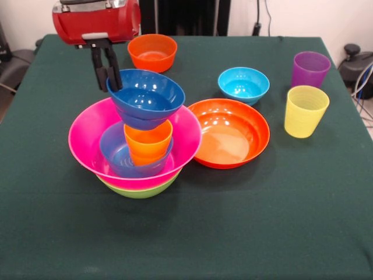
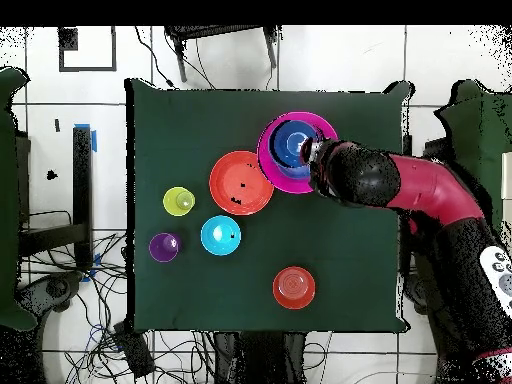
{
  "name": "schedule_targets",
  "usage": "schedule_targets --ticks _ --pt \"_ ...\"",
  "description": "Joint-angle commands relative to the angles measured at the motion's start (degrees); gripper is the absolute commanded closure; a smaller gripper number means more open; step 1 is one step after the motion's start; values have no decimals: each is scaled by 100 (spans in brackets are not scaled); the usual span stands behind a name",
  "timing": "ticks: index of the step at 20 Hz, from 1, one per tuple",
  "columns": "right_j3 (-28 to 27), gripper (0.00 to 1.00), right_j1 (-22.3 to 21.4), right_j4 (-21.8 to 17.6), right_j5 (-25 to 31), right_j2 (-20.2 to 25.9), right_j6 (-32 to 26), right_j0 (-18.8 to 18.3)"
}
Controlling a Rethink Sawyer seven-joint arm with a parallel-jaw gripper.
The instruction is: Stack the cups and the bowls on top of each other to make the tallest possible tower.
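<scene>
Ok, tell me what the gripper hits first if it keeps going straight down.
The gripper points down, gripping the dark blue bowl's rim. Straight down, that bowl presses onto the orange cup it is held above; beneath the fingers themselves, probably the pink bowl.

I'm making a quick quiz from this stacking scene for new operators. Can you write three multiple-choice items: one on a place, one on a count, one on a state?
1. Where does the orange cup stand?
A. Inside the tower
B. Beside the yellow cup
C. On bare cloth

2. How many cups stand apart from the tower?
A. None
B. Two
C. Four

3. What is the gripper doing?
A. Hanging clear
B. Gripping the dark blue bowl's rim
C. Holding a cup

Answers: 1 A, it sits in a blue bowl within the pink bowl. 2 B, the purple cup and yellow cup. 3 B, its fingers straddle the dark blue bowl.
</scene>
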Motion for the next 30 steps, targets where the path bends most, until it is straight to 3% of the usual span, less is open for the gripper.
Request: schedule_targets --ticks 1,30 --pt "-294 100 483 -143 671 -28 -524 197" --pt "-87 100 513 -322 158 -206 -177 341"
